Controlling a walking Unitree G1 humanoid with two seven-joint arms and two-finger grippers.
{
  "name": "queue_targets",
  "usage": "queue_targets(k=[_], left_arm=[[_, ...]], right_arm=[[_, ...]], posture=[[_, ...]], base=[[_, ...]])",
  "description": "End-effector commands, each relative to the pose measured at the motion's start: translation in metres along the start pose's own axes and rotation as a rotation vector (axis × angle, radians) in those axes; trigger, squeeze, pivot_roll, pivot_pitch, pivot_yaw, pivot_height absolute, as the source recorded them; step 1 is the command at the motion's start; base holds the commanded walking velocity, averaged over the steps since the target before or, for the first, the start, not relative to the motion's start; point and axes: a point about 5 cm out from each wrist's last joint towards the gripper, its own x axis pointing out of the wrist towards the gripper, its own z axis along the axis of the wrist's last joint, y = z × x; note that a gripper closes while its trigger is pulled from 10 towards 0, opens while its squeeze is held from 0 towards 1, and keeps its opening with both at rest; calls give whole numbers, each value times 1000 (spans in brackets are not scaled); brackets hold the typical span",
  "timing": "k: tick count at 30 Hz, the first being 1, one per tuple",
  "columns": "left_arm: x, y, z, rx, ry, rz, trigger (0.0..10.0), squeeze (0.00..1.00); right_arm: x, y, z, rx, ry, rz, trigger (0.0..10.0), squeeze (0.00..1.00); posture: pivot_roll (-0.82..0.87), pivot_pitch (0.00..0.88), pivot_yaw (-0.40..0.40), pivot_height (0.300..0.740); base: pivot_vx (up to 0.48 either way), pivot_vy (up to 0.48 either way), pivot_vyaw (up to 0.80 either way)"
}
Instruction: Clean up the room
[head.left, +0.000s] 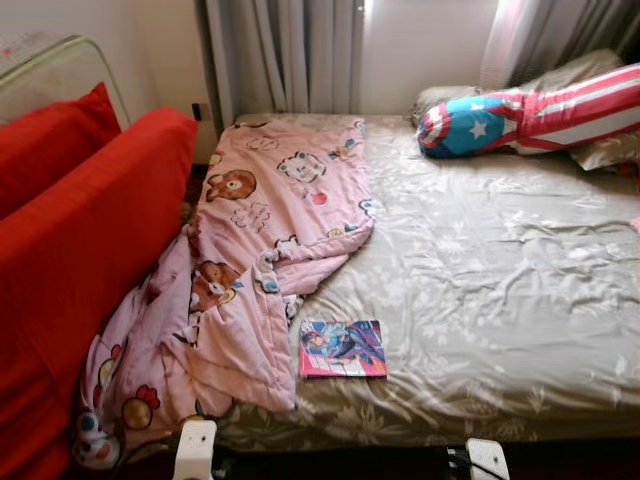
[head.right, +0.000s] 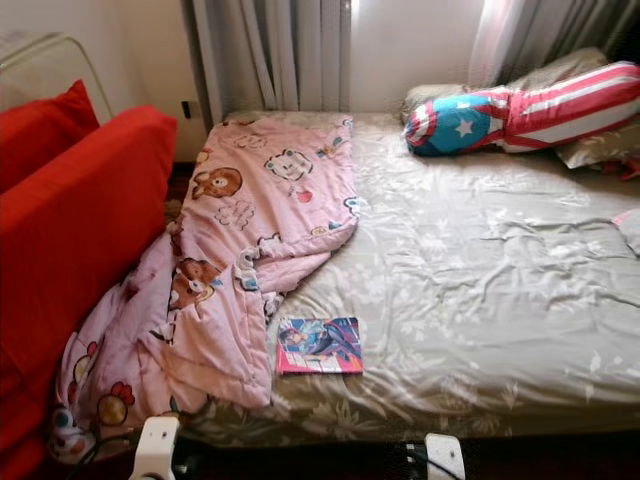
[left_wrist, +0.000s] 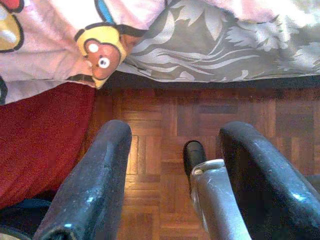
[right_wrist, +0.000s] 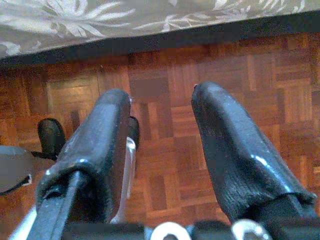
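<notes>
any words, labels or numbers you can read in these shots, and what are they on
No text reads clearly in any view.
Book on the bed: the colourful cover has a bright pink strip along the bottom that may hold print, too small and blurred to read.
Pink blanket: cartoon animals, no legible words.
Long pillow: a white star and red and white stripes, no words.

Both arms hang low in front of the robot. The left claw (left_wrist: 172, 165) has its fingers spread apart and pointing down. The right claw (right_wrist: 162, 150) is the same, holding nothing.
</notes>
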Motion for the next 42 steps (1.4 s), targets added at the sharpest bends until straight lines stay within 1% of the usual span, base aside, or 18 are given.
queue_targets(k=[1,12,14,25,29,34,36,42], left_arm=[[0,-1,-2,3,5,-8,10000,0],[-1,-3,-3,-4,12,-17,10000,0],[-1,-2,-4,-6,14,-16,10000,0],[-2,4,-9,1,31,-13,10000,0],[-3,4,-10,2,35,-13,10000,0],[-2,3,-8,4,34,-15,10000,0],[-2,3,-8,5,32,-16,10000,0],[-1,1,-6,2,27,-19,10000,0]], right_arm=[[0,-2,2,3,-9,-4,10000,0],[0,-2,2,2,-12,5,10000,0],[0,-1,2,7,-16,10,10000,0],[0,2,1,-32,-7,20,10000,0],[0,2,2,-53,-7,23,10000,0],[0,1,1,-52,-4,21,10000,0],[0,1,0,-40,0,18,10000,0],[0,1,1,-48,-3,19,10000,0]], posture=[[26,5,-50,740],[25,0,-52,740],[17,0,-47,740],[17,0,-37,740],[18,0,-36,740],[18,0,-37,740],[15,0,-37,740],[17,0,-41,740]], base=[[0,0,0],[0,0,0],[0,0,0],[0,0,38],[249,0,744],[272,0,740],[277,0,0],[285,0,0]])
